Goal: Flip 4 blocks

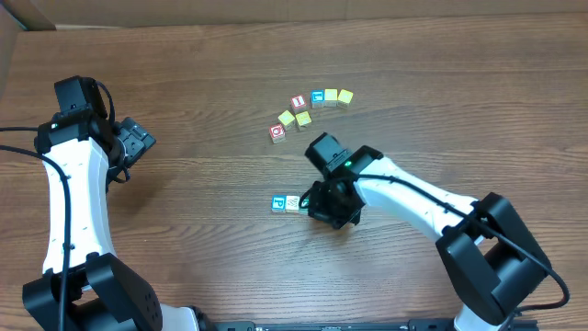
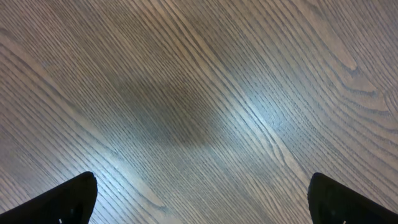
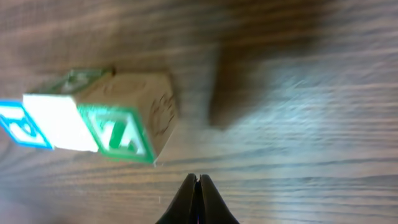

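Observation:
Three small blocks lie in a row on the table: a blue-edged one (image 1: pixel 278 203) (image 3: pixel 15 124), a pale one (image 1: pixel 292 203) (image 3: pixel 59 121) and a green block with a Z (image 3: pixel 124 127), which my right arm mostly hides from overhead. My right gripper (image 1: pixel 313 210) (image 3: pixel 198 182) is shut and empty, its tips just beside the Z block and apart from it. A red-faced block (image 1: pixel 277 132) lies further back. My left gripper (image 1: pixel 138 142) (image 2: pixel 202 199) hangs wide open over bare wood at the far left, nothing between its fingers.
Behind the row lies a loose arc of cubes: two yellow ones (image 1: pixel 287 118) (image 1: pixel 303 119), a red cube marked "1" (image 1: pixel 299 103), a blue one (image 1: pixel 318 98) and two more yellow ones (image 1: pixel 331 97) (image 1: pixel 344 96).

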Robot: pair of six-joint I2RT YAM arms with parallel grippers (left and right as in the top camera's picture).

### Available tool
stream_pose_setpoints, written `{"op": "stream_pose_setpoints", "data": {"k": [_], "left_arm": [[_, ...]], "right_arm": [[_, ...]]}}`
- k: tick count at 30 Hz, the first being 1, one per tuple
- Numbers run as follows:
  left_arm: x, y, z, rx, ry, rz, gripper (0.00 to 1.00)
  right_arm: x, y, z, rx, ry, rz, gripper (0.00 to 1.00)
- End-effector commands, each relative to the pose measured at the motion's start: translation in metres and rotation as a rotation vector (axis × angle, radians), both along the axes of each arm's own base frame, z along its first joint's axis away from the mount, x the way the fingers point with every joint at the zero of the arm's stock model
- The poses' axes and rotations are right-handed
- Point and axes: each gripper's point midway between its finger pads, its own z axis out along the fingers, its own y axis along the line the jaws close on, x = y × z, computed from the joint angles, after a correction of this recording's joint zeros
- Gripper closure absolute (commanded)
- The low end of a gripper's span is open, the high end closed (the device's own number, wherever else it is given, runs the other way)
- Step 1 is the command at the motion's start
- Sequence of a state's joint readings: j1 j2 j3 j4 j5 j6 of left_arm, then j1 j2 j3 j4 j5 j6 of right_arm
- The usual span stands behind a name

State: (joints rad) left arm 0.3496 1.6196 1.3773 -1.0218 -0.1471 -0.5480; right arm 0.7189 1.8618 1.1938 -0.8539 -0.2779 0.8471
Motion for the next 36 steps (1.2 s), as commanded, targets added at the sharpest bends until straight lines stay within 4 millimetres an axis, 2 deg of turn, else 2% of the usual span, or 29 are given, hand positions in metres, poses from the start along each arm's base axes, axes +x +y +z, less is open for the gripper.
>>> {"op": "stream_pose_setpoints", "data": {"k": [1,7,13,36], "left_arm": [[0.001,0.003,0.005,0.011,-0.014,0.008,0.00],[0.001,0.003,0.005,0.011,-0.014,0.008,0.00],[0.001,0.003,0.005,0.011,-0.014,0.008,0.00],[0.001,0.003,0.005,0.011,-0.014,0.008,0.00]], "right_arm": [[-0.006,0.006,-0.002,-0.034,-0.047,0.058,0.96],[0.000,0.002,-0.007,-0.162,-0.188,0.107,0.96],[0.005,0.014,-0.006,-0.159,-0.264,0.130,0.96],[0.010,0.020,-0.006,-0.138,-0.296,0.127,0.96]]}}
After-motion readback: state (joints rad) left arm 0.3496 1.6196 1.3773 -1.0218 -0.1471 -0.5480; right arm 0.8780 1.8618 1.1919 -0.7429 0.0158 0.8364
